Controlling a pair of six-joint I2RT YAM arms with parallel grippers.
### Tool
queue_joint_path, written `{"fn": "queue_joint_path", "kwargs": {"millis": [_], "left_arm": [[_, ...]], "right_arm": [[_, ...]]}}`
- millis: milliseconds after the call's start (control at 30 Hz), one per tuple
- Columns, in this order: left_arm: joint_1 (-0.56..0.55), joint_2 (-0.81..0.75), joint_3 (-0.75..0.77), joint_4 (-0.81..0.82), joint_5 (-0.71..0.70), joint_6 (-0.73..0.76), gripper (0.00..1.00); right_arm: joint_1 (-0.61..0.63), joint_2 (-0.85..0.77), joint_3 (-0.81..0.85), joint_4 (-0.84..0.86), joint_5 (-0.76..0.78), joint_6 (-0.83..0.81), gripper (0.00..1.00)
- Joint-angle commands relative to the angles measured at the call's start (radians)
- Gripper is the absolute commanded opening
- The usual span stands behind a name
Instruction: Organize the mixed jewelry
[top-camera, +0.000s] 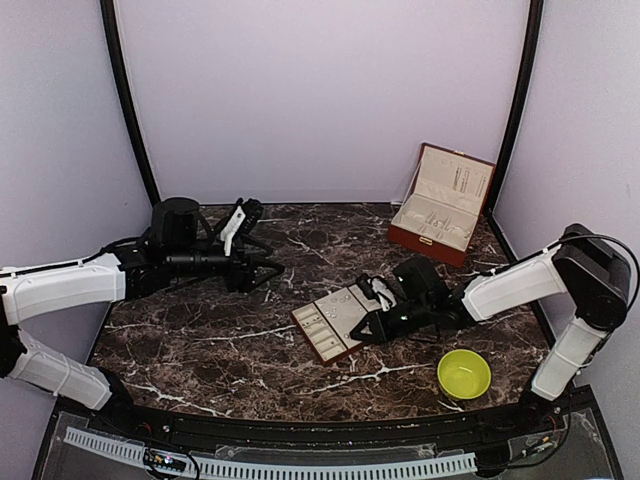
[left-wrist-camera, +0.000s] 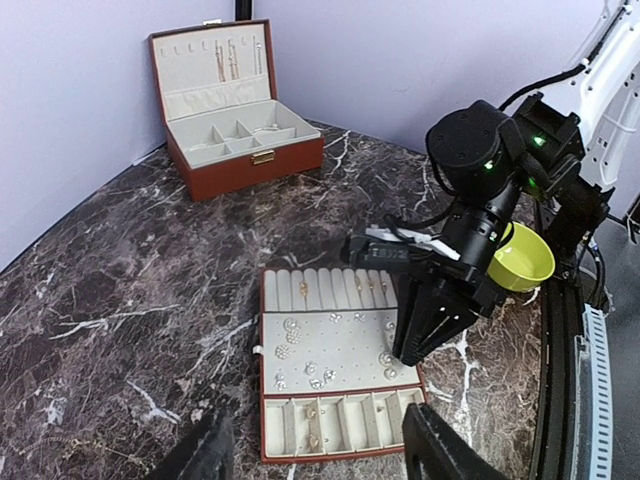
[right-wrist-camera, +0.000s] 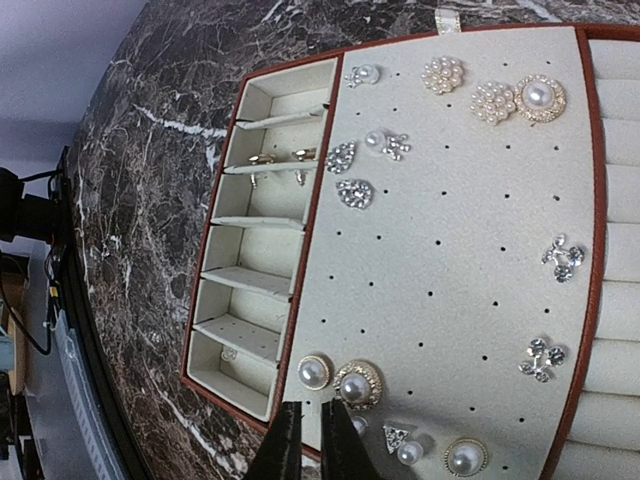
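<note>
The mixed jewelry lies in a cream-lined tray (top-camera: 325, 325) at mid-table: pearl and crystal studs (right-wrist-camera: 490, 100) pinned on its dotted panel (right-wrist-camera: 450, 250), gold earrings (right-wrist-camera: 262, 160) in a side compartment. My right gripper (right-wrist-camera: 311, 408) hovers at the tray's near edge beside a pearl stud (right-wrist-camera: 313, 372); its fingers stand a narrow slit apart with nothing between them. In the left wrist view those fingertips (left-wrist-camera: 412, 348) point down at the panel's right side. My left gripper (left-wrist-camera: 320, 455) hangs open and empty, high over the table's left (top-camera: 245, 218), looking at the tray (left-wrist-camera: 340, 350).
An open reddish-brown box (top-camera: 440, 205) with cream lining stands at the back right, chains hanging in its lid (left-wrist-camera: 225, 62). A yellow-green bowl (top-camera: 463, 373) sits at the front right, near the right arm's base. Dark marble shows around the tray.
</note>
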Motion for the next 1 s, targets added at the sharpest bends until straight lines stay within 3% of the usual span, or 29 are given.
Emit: {"fn": "queue_joint_path", "kwargs": {"millis": [0,367,600,967], "left_arm": [[0.003,-0.036,-0.014,0.007,-0.095,-0.031,0.61],[0.005,-0.028,0.016,-0.03,-0.317,-0.09,0.69],[0.007,-0.006,0.023,-0.034,-0.414,-0.192,0.69],[0.042,0.002,0.023,-0.14,-0.479,-0.339,0.75]], "right_arm": [[0.003,-0.053,-0.014,0.044,0.055,0.015,0.17],[-0.005,-0.188,-0.003,0.13,0.126,0.034,0.55],[-0.033,-0.285,-0.015,0.132,0.296,0.017,0.72],[-0.08,-0.315,-0.033,0.2,0.545,-0.018,0.86]]}}
